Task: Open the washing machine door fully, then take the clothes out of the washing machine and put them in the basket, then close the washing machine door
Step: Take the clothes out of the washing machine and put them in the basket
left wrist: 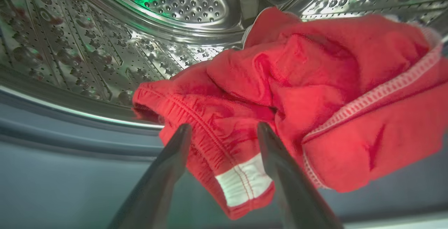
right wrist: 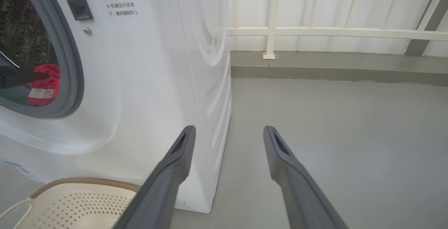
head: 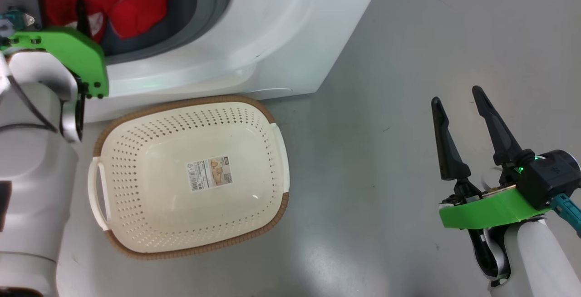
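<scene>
A: How does the left end effector [left wrist: 224,125] stand?

B: Spread apart, with nothing clamped. Its two dark fingers straddle the near hem of the clothes [left wrist: 297,82], on either side of the white patch [left wrist: 243,183].

A: What could go wrong from here?

B: I'd judge a thin pinch to be the main risk. Closing on that hem alone could let the fabric slip free. It could also drag out one garment while the rest of the bunch tumbles onto the grey rubber ring [left wrist: 70,145] or the floor [head: 386,197]. Pushing too deep could knock the fingertips against the steel drum [left wrist: 105,54].

A: And where does the pile lie relative to it?

B: Directly ahead, touching or nearly touching the fingers. It is heaped toward the right and spills over the drum's lip at the mouth of the washing machine [head: 272,38]. The basket [head: 181,254] sits empty on the floor just in front of the machine, below the opening. The right end effector [head: 456,95] hangs wide and empty, well apart on the right.
</scene>
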{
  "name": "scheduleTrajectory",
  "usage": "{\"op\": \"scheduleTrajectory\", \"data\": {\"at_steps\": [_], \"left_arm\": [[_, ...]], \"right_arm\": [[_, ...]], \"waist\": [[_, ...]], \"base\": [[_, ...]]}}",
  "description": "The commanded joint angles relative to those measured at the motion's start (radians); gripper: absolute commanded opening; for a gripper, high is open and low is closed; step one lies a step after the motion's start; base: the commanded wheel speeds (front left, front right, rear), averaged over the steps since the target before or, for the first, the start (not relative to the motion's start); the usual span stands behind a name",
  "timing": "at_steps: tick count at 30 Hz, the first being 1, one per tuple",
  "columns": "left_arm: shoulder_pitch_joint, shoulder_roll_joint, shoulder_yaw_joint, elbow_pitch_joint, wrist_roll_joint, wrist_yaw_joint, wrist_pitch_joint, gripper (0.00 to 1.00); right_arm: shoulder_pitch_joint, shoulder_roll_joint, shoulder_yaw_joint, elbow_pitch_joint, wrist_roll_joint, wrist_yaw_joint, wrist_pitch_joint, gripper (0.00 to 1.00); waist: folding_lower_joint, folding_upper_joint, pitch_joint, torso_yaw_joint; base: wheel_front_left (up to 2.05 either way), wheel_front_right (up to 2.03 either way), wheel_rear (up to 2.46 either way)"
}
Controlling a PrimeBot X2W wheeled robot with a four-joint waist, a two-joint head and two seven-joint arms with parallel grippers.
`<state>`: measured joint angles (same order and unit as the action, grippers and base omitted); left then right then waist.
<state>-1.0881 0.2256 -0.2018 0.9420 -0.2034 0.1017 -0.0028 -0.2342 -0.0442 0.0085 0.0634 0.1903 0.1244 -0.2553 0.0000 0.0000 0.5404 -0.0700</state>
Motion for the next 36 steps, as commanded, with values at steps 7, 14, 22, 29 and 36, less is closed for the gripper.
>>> {"op": "scheduleTrajectory", "data": {"at_steps": [7, 14, 22, 29, 36], "left_arm": [[-0.066, 0.075, -0.036, 0.092, 0.050, 0.018, 0.091, 1.00], [-0.107, 0.104, -0.066, 0.173, 0.068, 0.016, 0.136, 1.00], [-0.125, 0.119, -0.092, 0.211, 0.080, 0.020, 0.113, 0.00], [-0.129, 0.110, -0.073, 0.204, 0.042, 0.004, 0.012, 0.00], [-0.112, 0.090, -0.021, 0.189, -0.034, -0.029, -0.110, 0.00]], "right_arm": [[-0.014, -0.006, 0.038, -0.014, 0.014, 0.006, -0.006, 1.00], [-0.021, -0.006, 0.057, -0.007, 0.035, 0.006, -0.006, 1.00], [-0.025, -0.006, 0.060, -0.004, 0.050, 0.006, -0.006, 1.00], [-0.031, -0.006, 0.060, 0.003, 0.058, 0.006, -0.006, 1.00], [-0.030, -0.006, 0.053, 0.005, 0.058, 0.006, -0.006, 1.00]], "waist": [[0.0000, 0.0000, 0.009, -0.025], [0.0000, 0.0000, 0.017, -0.051], [0.0000, 0.0000, 0.025, -0.063], [0.0000, 0.0000, 0.027, -0.054], [0.0000, 0.0000, 0.016, -0.037]], "base": [[0.00, 0.00, 0.00], [0.00, 0.00, 0.00], [0.00, 0.00, 0.00], [0.00, 0.00, 0.00], [0.00, 0.00, 0.00]]}}
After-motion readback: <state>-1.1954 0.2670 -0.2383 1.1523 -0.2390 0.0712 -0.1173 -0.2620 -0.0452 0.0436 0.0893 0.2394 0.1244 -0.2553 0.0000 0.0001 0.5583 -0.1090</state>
